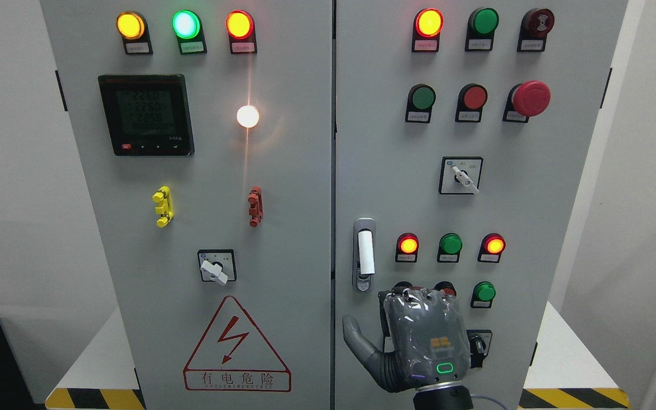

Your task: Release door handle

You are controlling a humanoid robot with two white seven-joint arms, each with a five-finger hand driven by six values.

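Observation:
The white door handle (365, 252) stands upright in its metal lock plate near the left edge of the right cabinet door (533, 188). My right hand (397, 314) comes up from the bottom edge and hangs just below and to the right of the handle, apart from it. I see the back of the hand. Its thumb (356, 336) is spread out to the left and its fingers point towards the panel, holding nothing. Both cabinet doors appear closed. The left arm does not show.
The right door carries lit indicator lamps, push buttons, a red emergency stop (531, 98) and rotary switches (463, 176); my hand covers some buttons. The left door (282, 239) has a meter, lamps, yellow and red clips and a warning triangle. Hazard-striped base edges show at the bottom.

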